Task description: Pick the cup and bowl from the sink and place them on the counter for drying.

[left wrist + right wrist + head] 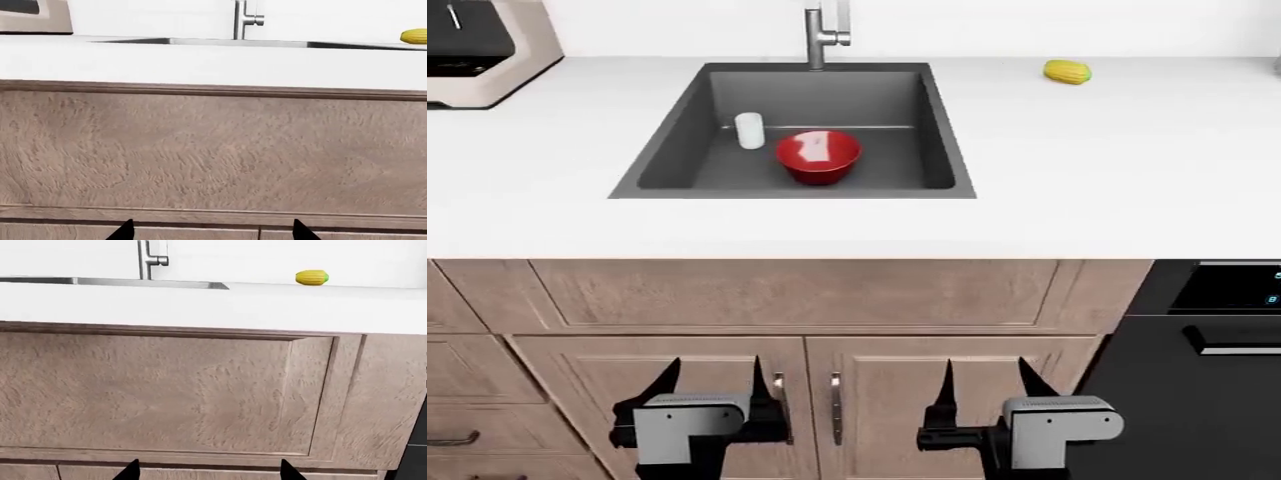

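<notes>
The red bowl [818, 157] sits in the dark grey sink [681, 140], near the middle of its floor. The small white cup [749, 130] stands upright just left of the bowl, apart from it. The white counter [1094, 170] surrounds the sink. My left gripper [711, 378] and right gripper [985, 380] hang low in front of the wooden cabinet doors, well below the counter edge, both open and empty. In the wrist views only the fingertip points [124, 231] [130, 471] show, facing the cabinet front; cup and bowl are hidden there.
A tall steel faucet [822, 30] stands behind the sink. A yellow-green corn cob [1068, 72] lies on the counter at the back right. A beige appliance [481, 45] stands at the back left. A black oven front [1214, 340] is at the lower right.
</notes>
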Tool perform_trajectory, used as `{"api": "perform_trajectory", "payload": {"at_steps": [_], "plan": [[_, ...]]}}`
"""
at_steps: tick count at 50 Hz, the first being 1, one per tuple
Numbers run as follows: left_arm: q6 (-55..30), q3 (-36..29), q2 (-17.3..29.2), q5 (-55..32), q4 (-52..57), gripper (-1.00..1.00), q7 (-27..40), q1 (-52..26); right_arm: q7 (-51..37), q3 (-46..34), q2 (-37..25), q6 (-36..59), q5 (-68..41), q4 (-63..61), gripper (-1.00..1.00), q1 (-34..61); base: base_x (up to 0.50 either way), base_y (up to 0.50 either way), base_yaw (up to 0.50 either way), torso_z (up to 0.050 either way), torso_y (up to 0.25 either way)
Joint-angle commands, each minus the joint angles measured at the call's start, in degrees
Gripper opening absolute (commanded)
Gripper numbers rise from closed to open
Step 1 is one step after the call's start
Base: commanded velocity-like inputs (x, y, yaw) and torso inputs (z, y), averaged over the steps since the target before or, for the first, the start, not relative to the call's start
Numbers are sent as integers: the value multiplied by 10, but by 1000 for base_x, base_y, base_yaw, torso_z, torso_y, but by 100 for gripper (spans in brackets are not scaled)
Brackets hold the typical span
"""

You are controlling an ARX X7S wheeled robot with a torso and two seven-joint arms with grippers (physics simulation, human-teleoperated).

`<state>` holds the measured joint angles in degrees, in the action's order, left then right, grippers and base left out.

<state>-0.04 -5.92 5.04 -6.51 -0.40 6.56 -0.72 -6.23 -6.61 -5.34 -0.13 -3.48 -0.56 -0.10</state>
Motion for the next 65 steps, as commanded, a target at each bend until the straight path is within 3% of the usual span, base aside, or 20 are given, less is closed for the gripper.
{"api": "perform_trajectory", "payload": {"at_steps": [1, 13, 56, 65], "plan": [[2, -9, 8, -6, -2, 100, 9, -1, -11, -9, -7, -1, -4, -1, 100, 0, 0, 500, 0, 0, 0], [11, -25, 15, -2, -4, 100, 15, -2, -24, -16, -14, -4, -3, -4, 100, 0, 0, 472, 0, 0, 0], [26, -48, 32, -17, -10, 100, 32, -7, -47, -34, -29, 6, -26, 3, 100, 5, 0, 0, 0, 48, 0], [13, -50, 35, -2, -7, 100, 54, -9, -50, -39, -32, 8, -28, 4, 100, 6, 0, 0, 0, 2, 0]]}}
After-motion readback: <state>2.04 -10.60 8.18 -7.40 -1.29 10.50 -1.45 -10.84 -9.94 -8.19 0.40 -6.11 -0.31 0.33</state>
